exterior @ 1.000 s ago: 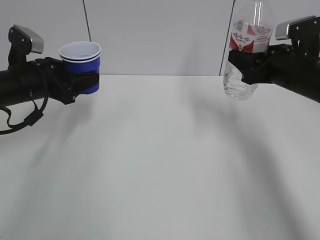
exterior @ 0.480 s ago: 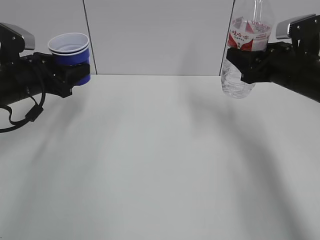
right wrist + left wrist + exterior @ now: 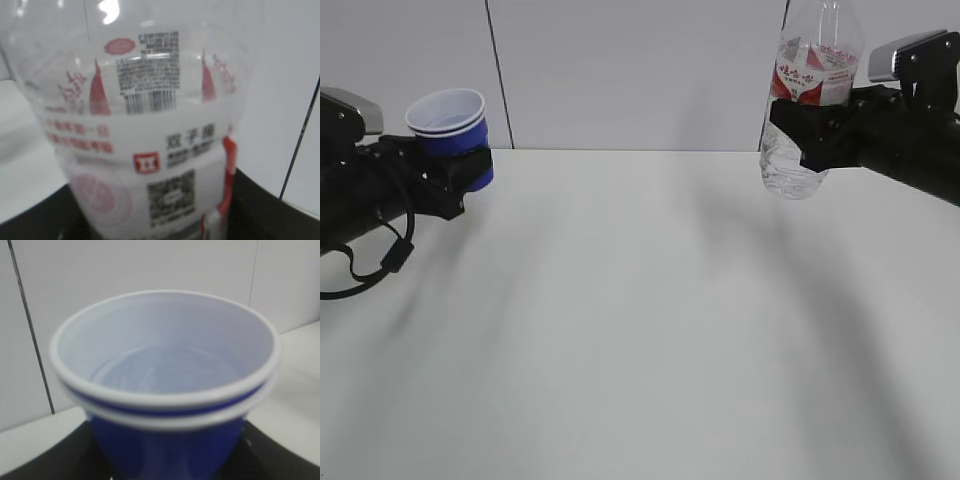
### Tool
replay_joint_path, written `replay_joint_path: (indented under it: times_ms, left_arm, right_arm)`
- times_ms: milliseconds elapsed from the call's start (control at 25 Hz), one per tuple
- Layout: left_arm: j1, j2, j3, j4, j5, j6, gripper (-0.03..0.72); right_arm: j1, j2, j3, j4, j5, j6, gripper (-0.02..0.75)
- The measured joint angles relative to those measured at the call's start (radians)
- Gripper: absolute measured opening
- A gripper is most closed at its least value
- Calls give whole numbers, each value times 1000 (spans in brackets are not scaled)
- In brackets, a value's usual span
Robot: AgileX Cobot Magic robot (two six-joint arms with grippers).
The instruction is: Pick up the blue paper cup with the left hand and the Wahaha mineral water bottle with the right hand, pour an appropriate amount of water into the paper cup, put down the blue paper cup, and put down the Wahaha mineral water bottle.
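The blue paper cup (image 3: 450,130) hangs above the table at the far left, upright and slightly tilted, with my left gripper (image 3: 455,172) shut on its lower body. In the left wrist view the blue paper cup (image 3: 165,440) fills the frame; clear water (image 3: 165,372) seems to lie in its white bottom. The Wahaha mineral water bottle (image 3: 805,100) is held upright in the air at the upper right, my right gripper (image 3: 810,135) shut on it just below the red-and-white label. Its top is cut off by the frame. The Wahaha mineral water bottle (image 3: 150,150) crowds the right wrist view, label towards the camera.
The white table (image 3: 640,320) spreads below both arms. A pale wall with dark vertical seams (image 3: 497,75) stands behind. Black cables (image 3: 380,255) loop under the left arm.
The left gripper has carried the cup leftward and a little lower. The right gripper with the bottle has shifted slightly left.
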Motion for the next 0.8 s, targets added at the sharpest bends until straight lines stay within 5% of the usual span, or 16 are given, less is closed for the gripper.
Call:
replay_joint_path:
  times_ms: [800]
  left_arm:
    - [0,237,0,-104,2,162,423]
  right_arm:
    - [0,0,26,-3,0,0,400]
